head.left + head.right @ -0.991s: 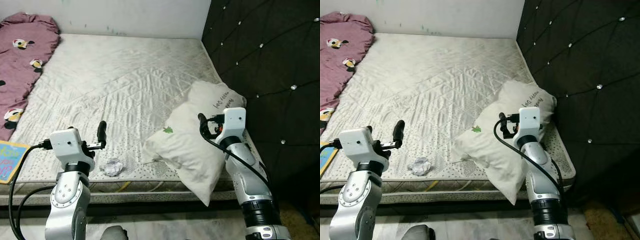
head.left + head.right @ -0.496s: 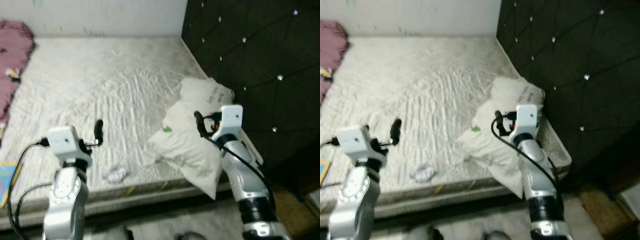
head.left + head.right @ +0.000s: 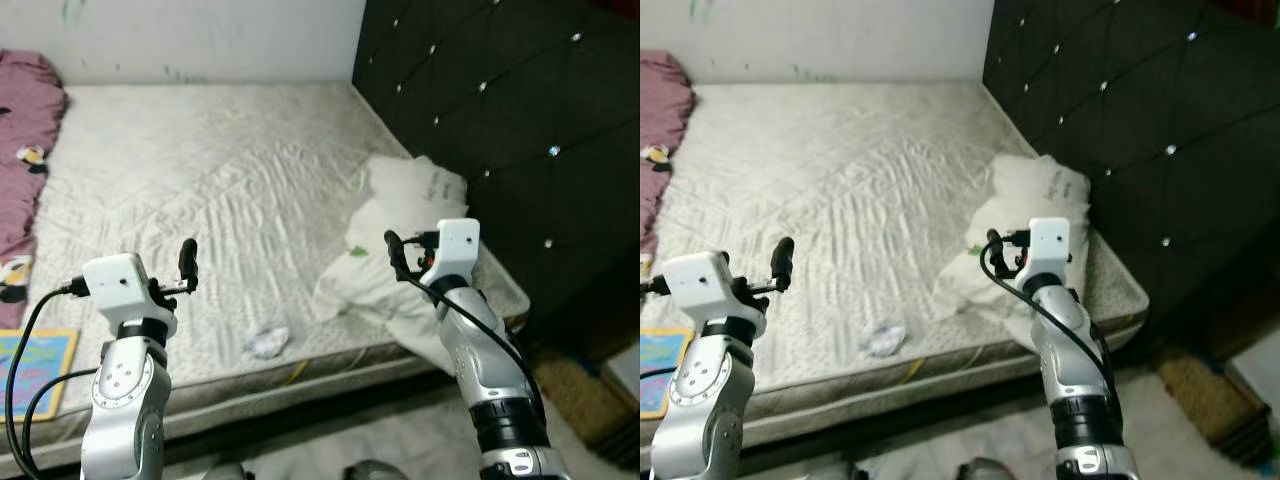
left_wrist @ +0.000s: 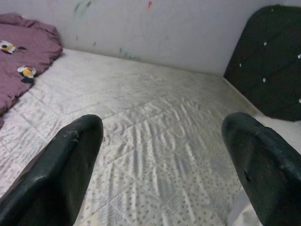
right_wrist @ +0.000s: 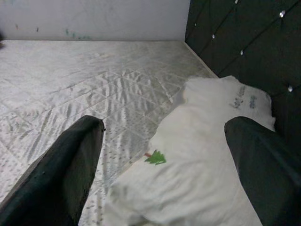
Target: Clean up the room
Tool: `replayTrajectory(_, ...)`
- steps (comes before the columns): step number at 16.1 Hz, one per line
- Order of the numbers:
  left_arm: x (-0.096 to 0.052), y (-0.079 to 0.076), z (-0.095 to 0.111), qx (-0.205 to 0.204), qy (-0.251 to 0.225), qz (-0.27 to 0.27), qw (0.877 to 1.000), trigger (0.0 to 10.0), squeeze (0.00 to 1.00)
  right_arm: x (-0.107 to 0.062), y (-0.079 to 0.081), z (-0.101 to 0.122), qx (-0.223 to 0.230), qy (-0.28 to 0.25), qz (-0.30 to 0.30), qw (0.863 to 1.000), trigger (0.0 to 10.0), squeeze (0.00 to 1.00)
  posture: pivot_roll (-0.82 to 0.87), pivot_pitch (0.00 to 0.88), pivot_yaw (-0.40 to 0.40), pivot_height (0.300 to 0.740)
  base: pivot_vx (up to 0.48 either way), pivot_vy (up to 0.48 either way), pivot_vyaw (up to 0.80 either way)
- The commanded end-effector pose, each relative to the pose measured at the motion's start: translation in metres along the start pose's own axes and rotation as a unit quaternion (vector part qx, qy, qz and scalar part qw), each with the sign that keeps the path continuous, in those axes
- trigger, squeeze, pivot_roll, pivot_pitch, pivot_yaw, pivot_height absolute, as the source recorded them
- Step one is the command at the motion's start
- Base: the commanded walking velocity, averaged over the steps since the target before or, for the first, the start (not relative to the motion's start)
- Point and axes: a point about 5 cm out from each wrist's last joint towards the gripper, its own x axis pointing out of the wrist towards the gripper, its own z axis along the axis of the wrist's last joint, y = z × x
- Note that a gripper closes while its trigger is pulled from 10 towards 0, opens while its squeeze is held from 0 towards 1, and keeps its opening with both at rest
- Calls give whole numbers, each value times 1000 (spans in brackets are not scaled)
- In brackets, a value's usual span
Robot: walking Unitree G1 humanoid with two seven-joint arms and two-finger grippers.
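Far out past my left arm, a purple blanket [image 3: 25,170] lies along the left edge of the mattress [image 3: 230,190], and lower down, beside that same arm, a coloured book [image 3: 30,365] sits on the mattress at its near corner.

My left gripper [image 4: 162,165] is raised over the near part of the mattress, its fingers [image 4: 61,169] spread wide with nothing between them; in the wrist view I look along them across bare quilted sheet toward the white wall [image 4: 155,33], with the blanket off on one side and the headboard on the other.

Between my two grippers, below and to the right of the left one, a crumpled wad of paper [image 3: 267,341] rests on the sheet near the front edge of the mattress. Neither gripper touches it.

My right gripper [image 5: 164,174] is also held up, fingers [image 5: 70,165] wide apart and holding nothing. Just in front of and beneath it lies a white pillow [image 3: 400,235], rumpled, with a small green tree mark [image 5: 154,157] on the near part and dark lettering at the far end. The pillow lies at the right edge of the mattress, its far end against the black tufted headboard [image 3: 500,120] that rises to the right of that gripper.
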Motion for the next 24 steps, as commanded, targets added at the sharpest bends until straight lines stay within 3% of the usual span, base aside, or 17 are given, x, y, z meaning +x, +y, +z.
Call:
replayTrajectory(1,0,-9,0,-6,3,-17,1000,10000,0,-1,-9,1,-2,2,-13,1000,10000,0,-9,0,-59,740,0,480,0)
replayTrajectory(6,-1,-7,0,9,-1,-10,1000,10000,0,-2,-9,1,-2,2,-7,1000,10000,0,-10,0,-61,740,0,192,0)
replayTrajectory(12,-4,-9,2,-1,-10,-25,1000,10000,0,-2,-4,3,-4,-4,17,1000,10000,0,-11,0,-64,740,0,0,100)
replayTrajectory(22,-3,-13,0,-6,-4,-27,1000,10000,0,4,-7,5,-10,0,6,1000,10000,0,-10,0,-71,740,0,0,127)
replayTrajectory(24,-3,-14,-1,-13,0,-26,1000,10000,0,5,-8,5,-9,1,3,1000,10000,0,-9,0,-71,740,0,420,0)
